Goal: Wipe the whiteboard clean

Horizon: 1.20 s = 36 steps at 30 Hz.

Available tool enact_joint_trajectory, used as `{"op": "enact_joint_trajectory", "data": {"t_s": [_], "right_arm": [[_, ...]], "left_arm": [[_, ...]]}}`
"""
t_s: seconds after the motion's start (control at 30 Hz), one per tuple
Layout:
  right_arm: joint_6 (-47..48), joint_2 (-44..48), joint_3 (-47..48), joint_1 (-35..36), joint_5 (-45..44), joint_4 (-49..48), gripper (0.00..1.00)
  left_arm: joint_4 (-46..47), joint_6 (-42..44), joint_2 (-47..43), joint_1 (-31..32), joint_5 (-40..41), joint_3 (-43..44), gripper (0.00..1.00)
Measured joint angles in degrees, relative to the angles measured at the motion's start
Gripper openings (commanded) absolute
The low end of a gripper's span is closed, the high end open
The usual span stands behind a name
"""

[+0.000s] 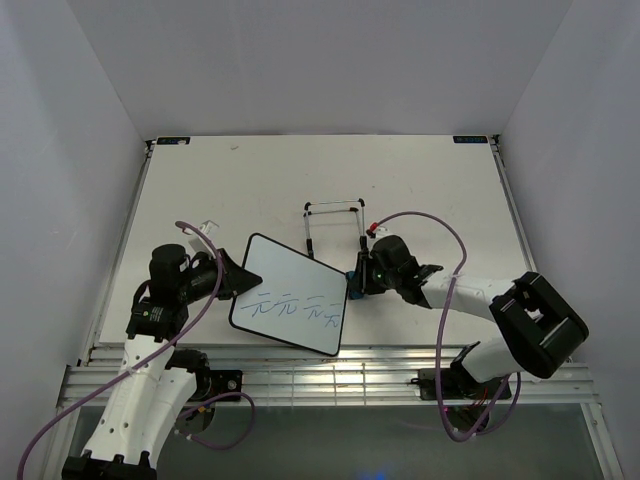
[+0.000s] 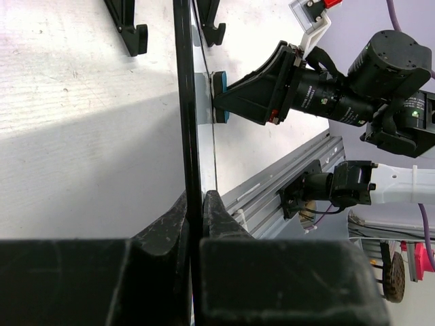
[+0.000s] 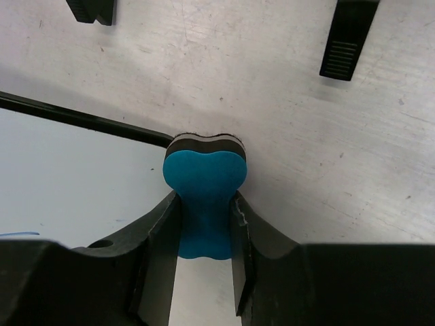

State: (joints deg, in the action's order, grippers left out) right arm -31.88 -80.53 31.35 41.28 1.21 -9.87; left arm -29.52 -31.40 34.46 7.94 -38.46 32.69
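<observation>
The whiteboard (image 1: 290, 293) is white with a thin black frame and blue scribbles across its middle. It is tilted, held at its left edge by my left gripper (image 1: 232, 281), which is shut on the frame (image 2: 192, 170). My right gripper (image 1: 356, 281) is shut on the blue bone-shaped eraser (image 3: 204, 197), whose end touches the board's right edge. In the left wrist view the eraser (image 2: 220, 97) presses against the board's edge. In the right wrist view the board (image 3: 75, 183) fills the lower left.
The thin whitish wire stand (image 1: 334, 222) stands on the white table (image 1: 420, 180) just behind the board. Its feet show in the right wrist view (image 3: 348, 41). An aluminium rail (image 1: 330, 362) runs along the table's near edge.
</observation>
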Motion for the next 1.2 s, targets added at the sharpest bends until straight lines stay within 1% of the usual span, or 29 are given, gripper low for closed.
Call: {"op": "enact_joint_trajectory", "data": {"t_s": [0.13,0.27,0.4,0.5,0.73,0.87,0.97,1.07,1.2], "right_arm": [[0.81,-2.43,3.13,-0.02,1.20,2.47,0.17],[-0.13,-1.99,3.52,1.88,-0.68,2.51,0.16],[-3.54,-0.09,3.32,6.45,-0.76,-0.83,0.16],[-5.99,-0.48,3.82,11.08,-1.62,-4.44,0.16],[-7.65,-5.73,15.78,21.66,-3.98,-6.34,0.16],[-7.56,-5.33,18.47,25.42,-4.61,-9.31,0.16],[-7.74,-3.74,16.63,25.11,-6.01,-9.90,0.16],[-7.80,-1.07,11.89,23.61,-6.86,-9.64,0.17],[-7.87,1.62,4.39,18.84,-8.39,-7.48,0.17]], "left_arm": [[-0.02,-0.59,0.00,-0.20,0.74,0.00,0.00],[0.02,-0.79,0.00,-0.35,0.96,0.00,0.00],[0.07,-0.79,0.00,-0.35,1.03,0.00,0.00],[-0.33,-1.31,0.20,-0.46,1.86,0.00,0.00],[-1.66,-2.93,0.57,-1.66,4.37,0.00,0.00],[-0.15,-1.57,0.20,-1.22,2.84,0.00,0.00],[0.85,-0.70,0.04,-0.85,1.97,0.00,0.00],[1.40,0.00,-0.17,-0.44,1.46,0.00,0.00],[1.18,-0.20,-0.17,-0.44,1.86,0.00,0.00]]}}
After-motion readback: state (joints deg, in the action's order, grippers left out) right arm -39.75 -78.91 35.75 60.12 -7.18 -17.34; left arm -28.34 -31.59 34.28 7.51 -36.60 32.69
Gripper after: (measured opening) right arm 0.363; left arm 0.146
